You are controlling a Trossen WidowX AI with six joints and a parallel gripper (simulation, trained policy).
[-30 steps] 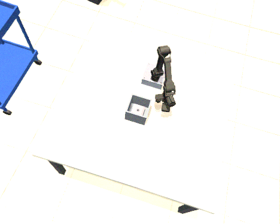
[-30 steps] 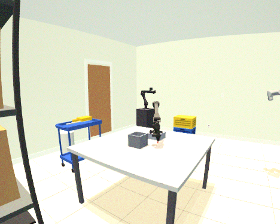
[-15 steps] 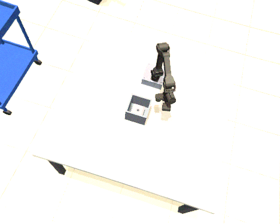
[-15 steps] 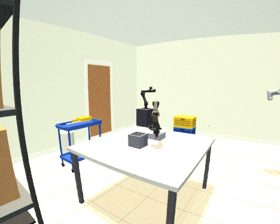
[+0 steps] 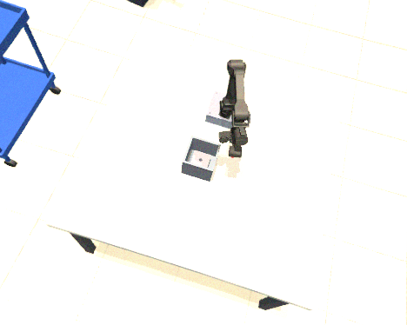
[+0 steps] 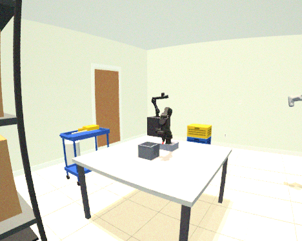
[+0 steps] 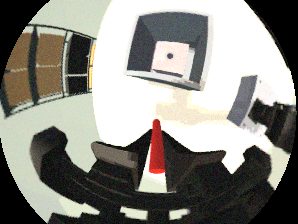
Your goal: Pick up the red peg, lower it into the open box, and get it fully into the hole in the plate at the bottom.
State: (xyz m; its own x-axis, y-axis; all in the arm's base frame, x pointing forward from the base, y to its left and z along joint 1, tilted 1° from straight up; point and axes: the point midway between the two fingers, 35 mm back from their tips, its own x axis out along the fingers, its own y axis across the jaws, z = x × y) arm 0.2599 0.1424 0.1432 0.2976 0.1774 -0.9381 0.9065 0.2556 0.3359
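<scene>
The red peg (image 5: 232, 156) (image 6: 162, 142) (image 7: 157, 162) is held between the fingers of my gripper (image 5: 234, 154) (image 6: 163, 140) (image 7: 157, 140), which is shut on it. In the wrist view the peg's narrow-looking end points toward the box side. The gripper is above the table, beside the box and outside it. The open grey box (image 5: 197, 170) (image 6: 148, 152) (image 7: 172, 25) stands on the table. At its bottom the pale pink plate (image 5: 205, 157) (image 7: 178, 66) shows a dark round hole (image 5: 200, 160) (image 7: 170, 56). In the exterior view the box walls hide the plate.
The arm's grey base block (image 5: 217, 120) (image 6: 174, 147) (image 7: 242, 100) stands behind the box. The white table (image 5: 174, 226) (image 6: 171, 171) carries them. A blue cart (image 5: 19, 93) (image 6: 87, 133) stands on the floor beyond the table's left side.
</scene>
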